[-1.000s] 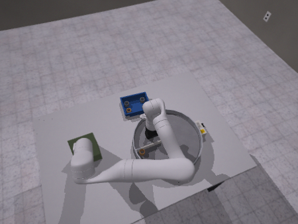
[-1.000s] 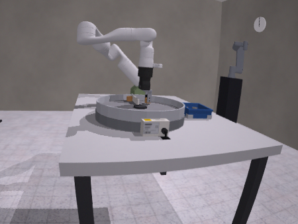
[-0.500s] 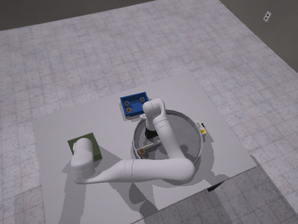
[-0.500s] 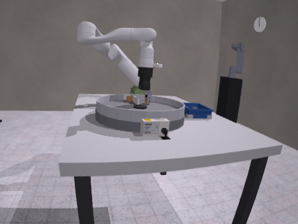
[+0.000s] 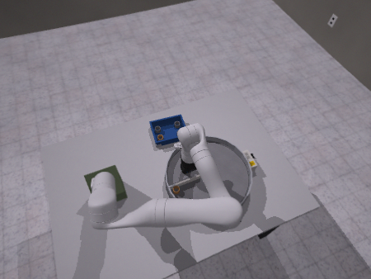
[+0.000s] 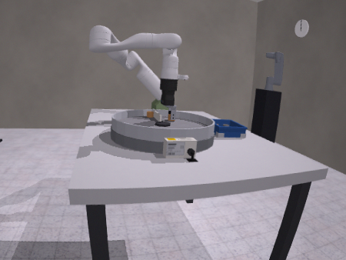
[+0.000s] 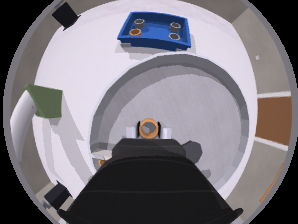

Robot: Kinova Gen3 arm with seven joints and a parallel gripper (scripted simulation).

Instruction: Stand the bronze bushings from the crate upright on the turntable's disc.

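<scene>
My gripper is shut on a bronze bushing, held upright with an open end up. It hangs low over the turntable's grey disc, close to the dark hub. Another bronze bushing stands on the disc near its rim, beside a white bar. The blue crate behind the turntable holds one bronze bushing and steel bushings.
A raised grey rim rings the disc. A white control box sits against the turntable's side. The arm's green base block is at the table's left. A black pedestal stands beyond the table.
</scene>
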